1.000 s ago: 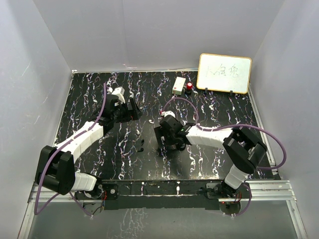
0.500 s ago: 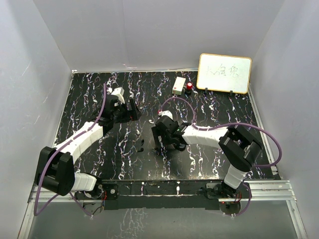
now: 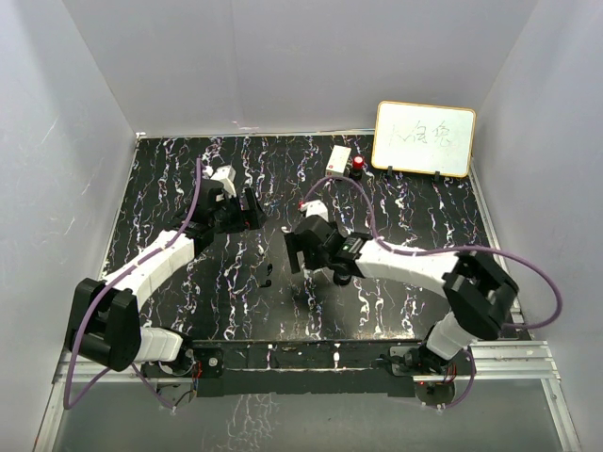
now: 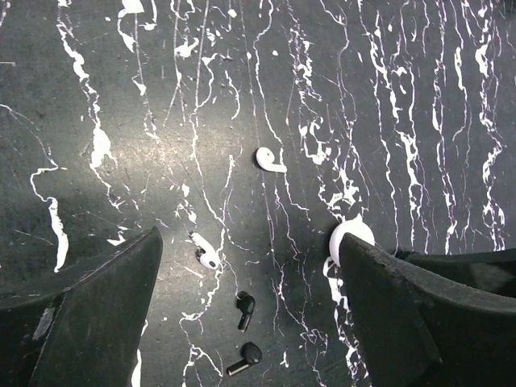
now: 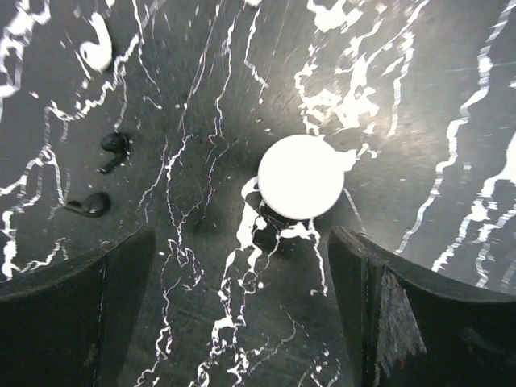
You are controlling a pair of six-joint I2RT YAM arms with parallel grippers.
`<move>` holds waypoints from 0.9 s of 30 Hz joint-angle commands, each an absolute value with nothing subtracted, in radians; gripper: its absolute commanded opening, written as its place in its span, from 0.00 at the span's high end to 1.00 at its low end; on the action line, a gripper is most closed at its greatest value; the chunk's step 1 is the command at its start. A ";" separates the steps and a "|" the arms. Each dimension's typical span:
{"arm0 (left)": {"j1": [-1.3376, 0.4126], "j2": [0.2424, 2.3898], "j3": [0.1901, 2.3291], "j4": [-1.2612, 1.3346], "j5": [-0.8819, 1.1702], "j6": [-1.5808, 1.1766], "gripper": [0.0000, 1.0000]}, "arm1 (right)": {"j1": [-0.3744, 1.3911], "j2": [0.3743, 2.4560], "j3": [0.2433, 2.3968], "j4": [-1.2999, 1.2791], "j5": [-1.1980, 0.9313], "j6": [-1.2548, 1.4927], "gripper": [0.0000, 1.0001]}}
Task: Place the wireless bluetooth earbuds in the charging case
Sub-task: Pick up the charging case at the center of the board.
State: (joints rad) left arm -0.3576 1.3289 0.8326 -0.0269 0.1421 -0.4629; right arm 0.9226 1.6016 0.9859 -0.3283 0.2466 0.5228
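Earbuds (image 5: 113, 145) lay untouched, the pick-up step pending; left gripper (image 4: 250, 238) and right gripper (image 5: 242, 234) gaped empty. Next move probably needed a fine pinch.

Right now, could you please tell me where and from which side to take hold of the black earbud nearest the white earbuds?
Pinch its rounded head, coming straight down from above with one finger on each side. The black earbud lies flat on the table, and its thin stem probably offers too little to hold.
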 commanded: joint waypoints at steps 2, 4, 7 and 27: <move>-0.390 1.304 0.863 -0.010 0.230 -0.420 0.11 | 0.850 1.430 1.000 -0.335 0.375 0.527 0.12; -0.431 1.317 0.871 -0.002 0.242 -0.398 0.12 | 0.743 1.393 0.981 -0.337 0.283 0.518 0.13; -0.522 1.353 0.900 -0.010 0.216 -0.357 0.12 | 0.608 1.343 0.957 -0.322 0.196 0.478 0.13; -0.862 1.671 1.117 -0.230 -0.226 -0.474 0.13 | 0.354 1.275 0.955 -0.298 0.048 0.404 0.12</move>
